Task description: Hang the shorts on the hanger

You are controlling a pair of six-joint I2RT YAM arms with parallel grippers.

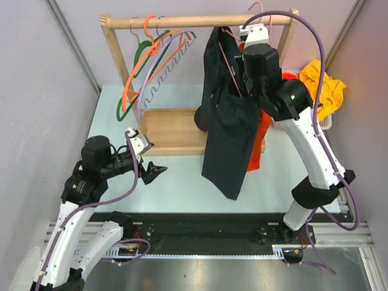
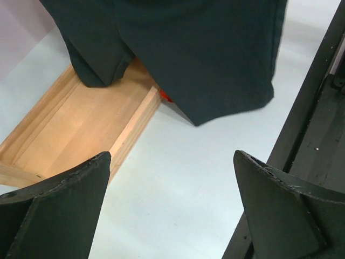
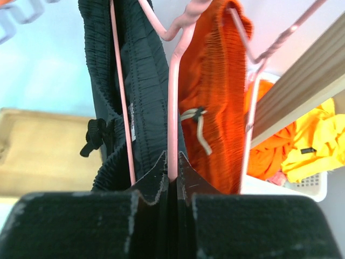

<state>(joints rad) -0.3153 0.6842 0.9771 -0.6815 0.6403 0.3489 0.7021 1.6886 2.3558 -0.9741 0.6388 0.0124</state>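
The black fabric shorts [image 1: 224, 121] hang from just under the wooden rack's rail [image 1: 182, 22], right of its middle. Their hem trails down in front of the rack's tray base [image 2: 70, 129] towards the pale counter [image 1: 176, 182]. The gathered waistband [image 3: 135, 70] is bunched against the thin pale-pink hanger [image 3: 172, 108]. I cannot tell whether it is properly seated over the hanger's arms.

The right fingers [image 3: 153, 186] are pinched shut on one of the hanger's rods, below the rail. The left fingers [image 2: 64, 210] are spread wide and hold nothing, well above the counter in front of the rack.

The cloth looks light, limp and likely to slide off so slim a rod. The elastic waistband seems the firmest place to take hold, while the hanger itself is stiff but easily swung.

The bright orange shorts [image 3: 215, 97] hang just beside the black pair, on the side toward the rail's right end, and could catch on them. The lilac wavy-edged hanger [image 1: 159, 73] and the orange hanger [image 1: 138, 66] dangle close together, near the rail's left end. The yellow garment [image 1: 324, 85] lies in a white basket [image 3: 307, 186] beyond the right end.
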